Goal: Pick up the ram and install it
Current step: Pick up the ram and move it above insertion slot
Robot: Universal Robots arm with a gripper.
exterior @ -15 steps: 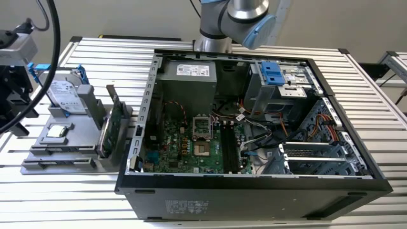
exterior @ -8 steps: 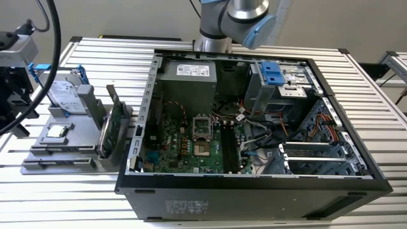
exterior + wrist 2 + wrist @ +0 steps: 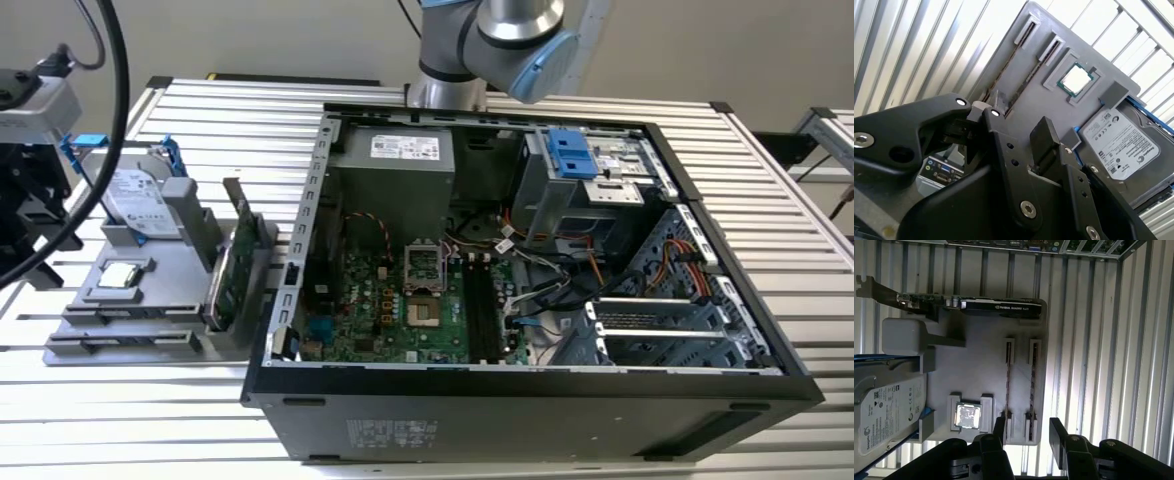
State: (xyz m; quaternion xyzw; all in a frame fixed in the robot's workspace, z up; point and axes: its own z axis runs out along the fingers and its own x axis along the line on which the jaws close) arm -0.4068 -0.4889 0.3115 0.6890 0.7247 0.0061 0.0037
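Note:
Two thin dark ram sticks stand on edge, side by side, in slots of the grey tray [image 3: 979, 370]. The first wrist view shows one ram stick [image 3: 1032, 385] and its neighbour [image 3: 1008, 385]. My gripper [image 3: 1028, 434] hovers above their near ends, open, with nothing between its black fingers [image 3: 1056, 432]. The second wrist view shows the same gripper [image 3: 1021, 132] above a ram stick [image 3: 1026, 80]. In the exterior view the ram [image 3: 123, 343] lies at the tray's front, with the arm's wrist assembly [image 3: 34, 200] above the tray at the exterior view's left.
The tray also carries a silver hard drive [image 3: 886, 410], a processor chip [image 3: 967, 416] and an upright green expansion card [image 3: 230, 265]. The open computer case [image 3: 534, 390] stands at the tray's right, its black memory slots [image 3: 483, 312] on the motherboard. A slatted metal table [image 3: 134, 420] lies beneath.

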